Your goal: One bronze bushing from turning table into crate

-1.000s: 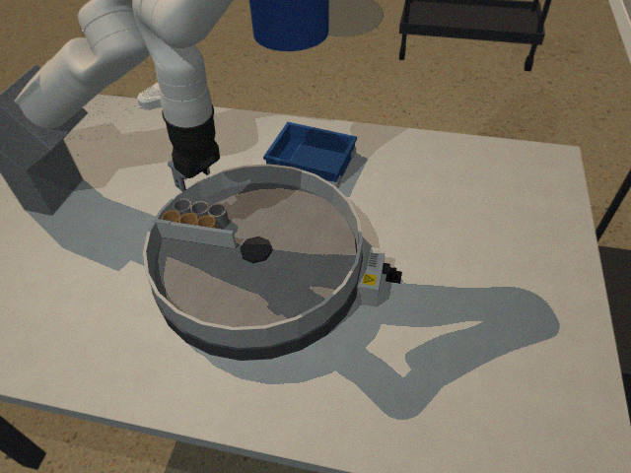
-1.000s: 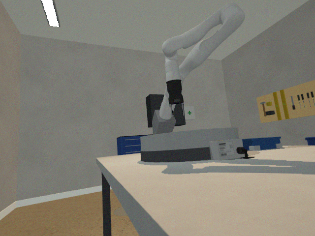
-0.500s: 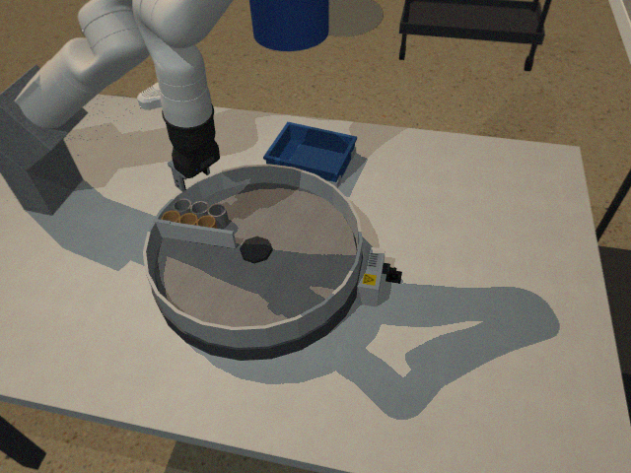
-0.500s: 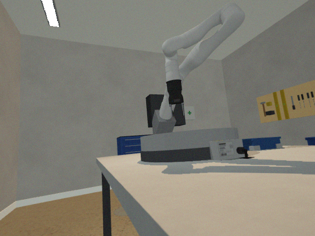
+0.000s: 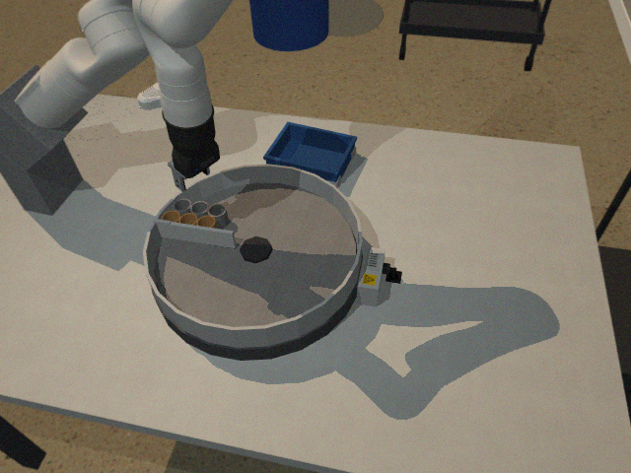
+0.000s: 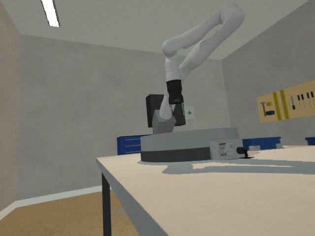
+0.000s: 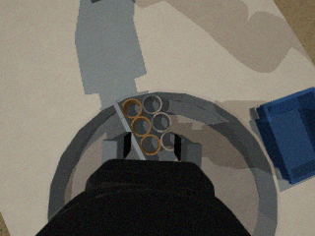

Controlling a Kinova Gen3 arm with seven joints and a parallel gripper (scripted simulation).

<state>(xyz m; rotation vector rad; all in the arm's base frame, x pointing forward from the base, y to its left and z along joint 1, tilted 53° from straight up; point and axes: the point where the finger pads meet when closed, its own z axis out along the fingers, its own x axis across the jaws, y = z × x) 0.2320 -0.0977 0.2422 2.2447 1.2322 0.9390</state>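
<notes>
The round turning table (image 5: pixel 254 259) holds three bronze bushings (image 5: pixel 188 219) in a row against a grey divider bar (image 5: pixel 196 234), with three grey bushings (image 5: pixel 199 207) right behind them. In the wrist view the bronze bushings (image 7: pixel 142 126) lie left of the grey ones (image 7: pixel 160 120). My gripper (image 5: pixel 189 178) is open and empty. It hangs above the table's far left rim, over the cluster of bushings. In the wrist view its fingers stand on either side of the nearest bronze bushing (image 7: pixel 151 145). The blue crate (image 5: pixel 311 149) stands empty behind the turning table.
A grey control box (image 5: pixel 374 277) with a yellow warning label sticks out at the turning table's right side. A black hub (image 5: pixel 255 249) sits at the table's centre. The grey robot base block (image 5: pixel 31 158) stands at the far left.
</notes>
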